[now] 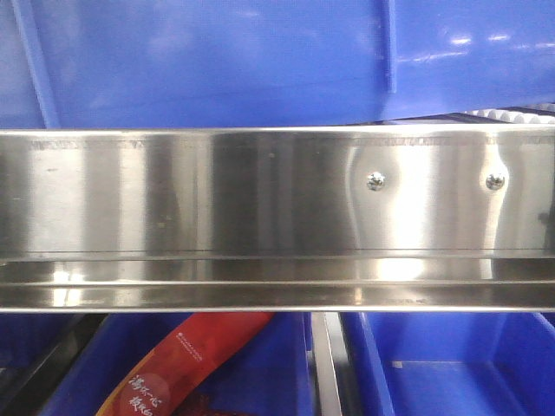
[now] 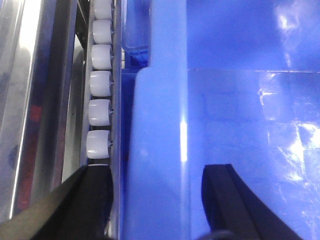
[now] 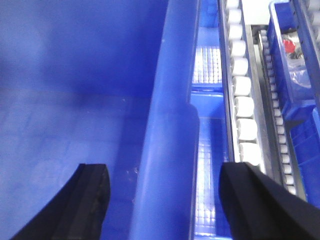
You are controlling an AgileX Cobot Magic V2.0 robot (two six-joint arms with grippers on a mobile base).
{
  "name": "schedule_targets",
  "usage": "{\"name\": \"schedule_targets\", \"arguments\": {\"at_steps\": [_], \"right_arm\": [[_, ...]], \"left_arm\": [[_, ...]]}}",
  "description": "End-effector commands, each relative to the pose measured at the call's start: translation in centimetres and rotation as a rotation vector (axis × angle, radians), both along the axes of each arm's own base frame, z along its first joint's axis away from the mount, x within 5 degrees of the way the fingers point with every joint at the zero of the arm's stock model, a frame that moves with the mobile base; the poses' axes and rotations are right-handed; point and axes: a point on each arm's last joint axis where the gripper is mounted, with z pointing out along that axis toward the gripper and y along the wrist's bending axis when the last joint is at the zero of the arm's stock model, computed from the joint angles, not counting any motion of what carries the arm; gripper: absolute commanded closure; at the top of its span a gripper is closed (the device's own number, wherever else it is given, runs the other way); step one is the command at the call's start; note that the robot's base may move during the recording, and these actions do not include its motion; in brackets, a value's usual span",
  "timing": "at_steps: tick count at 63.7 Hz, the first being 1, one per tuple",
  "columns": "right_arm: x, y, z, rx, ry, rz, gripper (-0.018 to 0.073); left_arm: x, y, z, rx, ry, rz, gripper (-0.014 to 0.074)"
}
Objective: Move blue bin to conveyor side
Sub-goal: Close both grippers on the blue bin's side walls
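While straddling the rolled rim of the blue bin (image 3: 75, 100) with left gripper (image 2: 155, 170) and right gripper (image 3: 166, 167) wide open, holding nothing, close squarely, then lift level.

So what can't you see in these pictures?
1. Front view: the steel rail hides the blue bin's bottom and whatever it sits on.
2. Front view: the red packet is cut off by the rail and bottom edge; its writing is blurry.
3. Right wrist view: the things in the small bin are too small to tell.
4. Both wrist views: the blue bin's ends run past the edges.
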Motion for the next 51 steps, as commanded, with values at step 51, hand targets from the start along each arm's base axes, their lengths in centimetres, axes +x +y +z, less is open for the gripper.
{"name": "schedule_targets", "arguments": {"at_steps": [51], "right_arm": [[0.2, 0.0, -0.9, -0.021, 0.017, 0.002, 0.0199]], "left_arm": [[0.0, 0.2, 0.4, 0.002, -0.018, 0.004, 0.0293]]}}
